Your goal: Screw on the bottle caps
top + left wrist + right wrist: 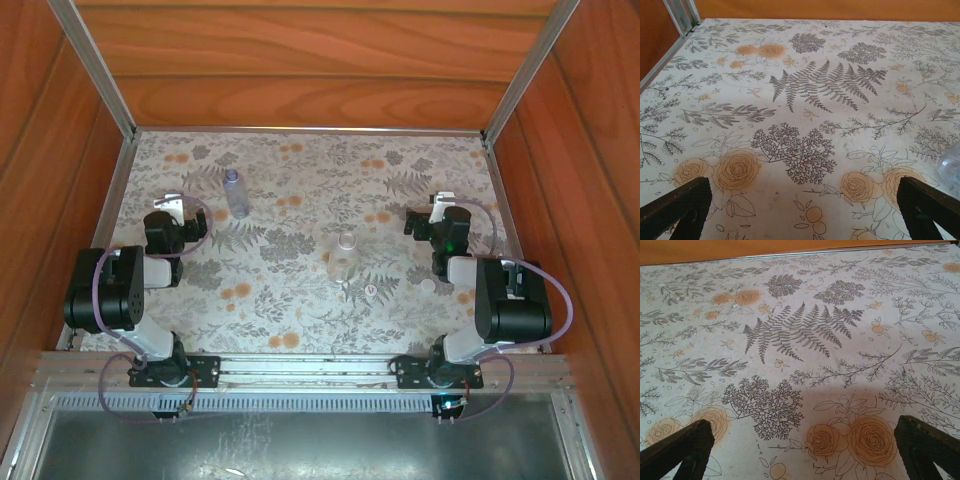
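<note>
Wooden walls (pixel 300 60) close around a table (pixel 290 330) covered with a floral cloth (pixel 300 175). Near the middle stands the clear bottle (pixel 346 262), and the two caps lie loose on the cloth just on its near-right side: the paler cap (pixel 370 291) closest to it, the white cap (pixel 428 285) further right, beside the right arm. The bluish bottle (pixel 236 192) stands apart, far and to the left, and its clear edge shows at the right border of the left wrist view. With both caps off, I judge that no screwing has begun. The left gripper (pixel 172 205) hangs low just left of the bluish bottle, its fingers (pixel 675 207) spread wide over bare cloth. The right gripper (pixel 432 212) waits far of the white cap, fingers (pixel 930 447) also spread and holding nothing. Probably each arm is parked beside its own bottle or cap so as to have a short reach.
</note>
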Robot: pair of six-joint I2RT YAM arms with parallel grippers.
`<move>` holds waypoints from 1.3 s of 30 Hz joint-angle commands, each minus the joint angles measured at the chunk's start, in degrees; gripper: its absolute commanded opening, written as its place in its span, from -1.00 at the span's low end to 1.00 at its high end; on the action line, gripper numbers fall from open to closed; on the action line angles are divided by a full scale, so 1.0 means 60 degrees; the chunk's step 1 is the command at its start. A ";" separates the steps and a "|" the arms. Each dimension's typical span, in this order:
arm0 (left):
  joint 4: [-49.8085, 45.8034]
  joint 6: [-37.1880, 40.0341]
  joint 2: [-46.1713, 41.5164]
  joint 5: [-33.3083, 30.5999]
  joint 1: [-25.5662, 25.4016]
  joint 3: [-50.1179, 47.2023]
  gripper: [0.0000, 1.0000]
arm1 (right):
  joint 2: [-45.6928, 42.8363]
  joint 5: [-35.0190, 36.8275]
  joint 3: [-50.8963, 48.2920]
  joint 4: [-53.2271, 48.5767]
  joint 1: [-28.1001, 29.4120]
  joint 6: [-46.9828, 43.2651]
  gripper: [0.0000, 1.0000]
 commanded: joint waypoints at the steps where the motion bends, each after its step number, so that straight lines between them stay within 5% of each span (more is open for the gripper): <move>1: 0.0000 -0.0106 -0.0170 -0.0008 -0.0072 0.0047 1.00 | 0.0061 -0.0118 0.0114 0.0066 0.0093 -0.0116 0.99; 39: 0.0000 -0.0239 -0.0097 -0.0418 -0.0075 0.0096 1.00 | 0.0061 -0.0144 0.0102 0.0082 0.0093 -0.0137 0.99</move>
